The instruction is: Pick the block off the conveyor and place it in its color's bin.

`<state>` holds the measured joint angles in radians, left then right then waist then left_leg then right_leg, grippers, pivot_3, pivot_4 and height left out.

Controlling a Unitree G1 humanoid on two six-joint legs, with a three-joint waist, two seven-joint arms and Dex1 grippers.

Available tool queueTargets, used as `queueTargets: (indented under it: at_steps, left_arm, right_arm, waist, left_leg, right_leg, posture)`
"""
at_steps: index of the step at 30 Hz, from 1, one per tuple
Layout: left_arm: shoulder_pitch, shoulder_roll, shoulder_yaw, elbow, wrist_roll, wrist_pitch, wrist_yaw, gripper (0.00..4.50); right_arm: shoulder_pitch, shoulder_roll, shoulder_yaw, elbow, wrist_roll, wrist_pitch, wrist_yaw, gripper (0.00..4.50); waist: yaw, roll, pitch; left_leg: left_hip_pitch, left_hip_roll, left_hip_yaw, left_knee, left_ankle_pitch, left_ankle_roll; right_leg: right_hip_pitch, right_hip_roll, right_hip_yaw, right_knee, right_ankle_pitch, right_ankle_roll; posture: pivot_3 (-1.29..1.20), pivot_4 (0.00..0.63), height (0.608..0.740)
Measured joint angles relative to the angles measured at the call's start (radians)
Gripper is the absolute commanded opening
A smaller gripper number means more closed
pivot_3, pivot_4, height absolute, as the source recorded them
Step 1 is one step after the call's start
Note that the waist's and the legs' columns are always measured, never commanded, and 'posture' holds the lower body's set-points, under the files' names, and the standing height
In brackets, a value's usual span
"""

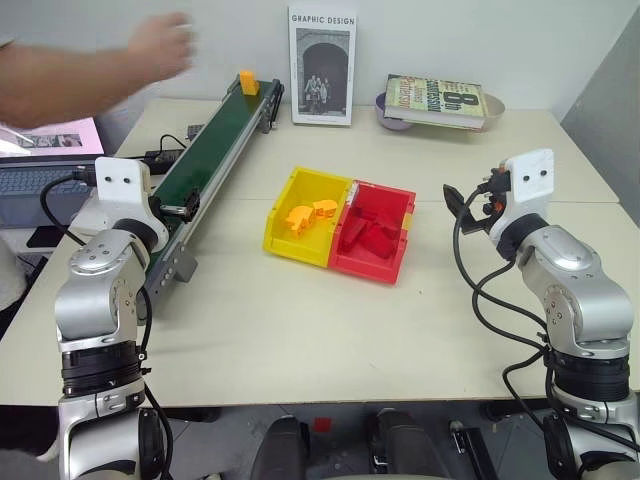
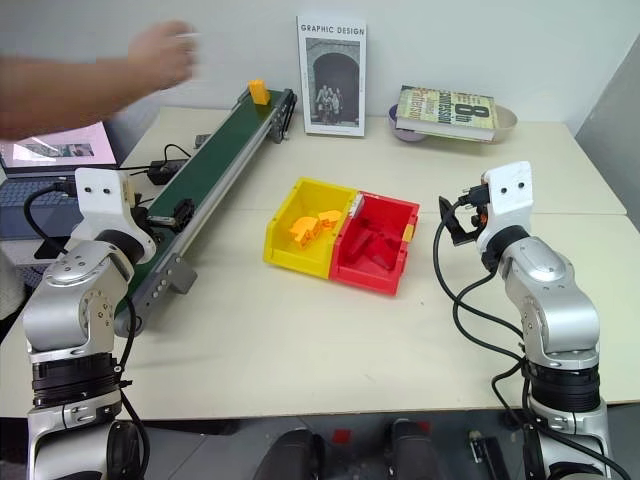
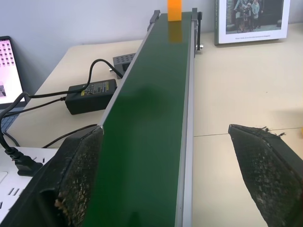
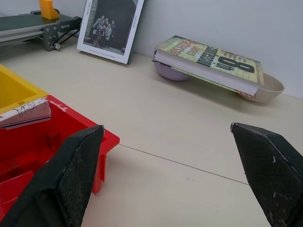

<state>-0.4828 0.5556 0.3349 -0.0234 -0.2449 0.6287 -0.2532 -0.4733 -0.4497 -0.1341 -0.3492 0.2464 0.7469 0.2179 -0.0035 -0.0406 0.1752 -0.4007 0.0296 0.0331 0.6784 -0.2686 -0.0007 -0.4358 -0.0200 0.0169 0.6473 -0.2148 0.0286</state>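
Left gripper (image 3: 165, 175), fingers spread wide and empty, poised level over the near end of the conveyor (image 1: 215, 150), which runs along the table's (image 1: 300, 330) left edge toward its far left corner. Right gripper (image 4: 173, 175), likewise released and holding nothing, level above the table's right side, just beside the red bin (image 1: 375, 232). Block (image 1: 248, 82), yellow-orange, upright on the green belt at the conveyor's far end, well apart from both grippers. Yellow bin (image 1: 305, 215), joined to the red bin's left side at the table's centre, holds a few yellow-orange pieces; the red bin holds red blocks, their count hard to make out. A person's hand (image 1: 160, 45), blurred, is raised above the table's far left corner, near the block but apart from it. Power adapter (image 3: 91, 92) with cables beside the conveyor at the left edge; a laptop (image 1: 45, 165) lies beyond. Along the far edge: a propped booklet (image 1: 322, 65), and a book (image 1: 435, 100) lying across two bowls (image 2: 505, 122).
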Motion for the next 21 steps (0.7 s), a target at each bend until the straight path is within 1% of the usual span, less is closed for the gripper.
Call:
queueTargets:
  at_steps: [6, 15, 18, 21]
  left_arm:
    - [0.000, 0.003, 0.009, -0.007, -0.004, 0.002, 0.004, 4.41]
    - [0.030, 0.010, 0.075, -0.042, -0.057, 0.004, -0.022, 4.41]
    - [0.036, 0.041, 0.094, -0.031, -0.073, -0.007, -0.058, 4.41]
    - [0.023, 0.078, 0.098, 0.026, -0.102, -0.031, -0.136, 4.41]
  right_arm:
    - [-0.001, -0.001, 0.000, 0.000, 0.000, 0.000, 0.004, 4.50]
    - [-0.023, -0.001, 0.006, 0.006, 0.005, -0.017, 0.041, 4.50]
    - [-0.069, -0.002, 0.034, 0.017, 0.060, -0.032, 0.145, 4.50]
    - [-0.143, 0.004, 0.066, 0.012, 0.214, -0.014, 0.328, 4.50]
  waist:
    - [0.000, 0.000, 0.000]
    - [-0.001, 0.000, 0.000]
    - [-0.005, 0.000, 0.000]
    - [-0.011, 0.001, 0.001]
  left_leg:
    - [0.000, 0.000, 0.000, 0.000, 0.000, 0.000]
    - [0.000, 0.000, 0.000, 0.000, 0.000, 0.000]
    - [0.001, 0.000, 0.000, 0.000, 0.000, 0.000]
    - [0.001, 0.001, -0.001, 0.000, 0.000, 0.000]
  right_leg:
    - [0.000, 0.000, 0.000, 0.000, 0.000, 0.000]
    - [0.000, 0.000, 0.000, 0.000, 0.000, 0.000]
    - [0.000, 0.000, 0.000, 0.000, 0.000, 0.000]
    - [0.000, 0.002, -0.002, 0.001, 0.000, 0.000]
  posture:
    - [0.00, 0.150, 0.740]
    - [0.00, 0.150, 0.740]
    - [0.00, 0.150, 0.740]
    - [0.00, 0.150, 0.740]
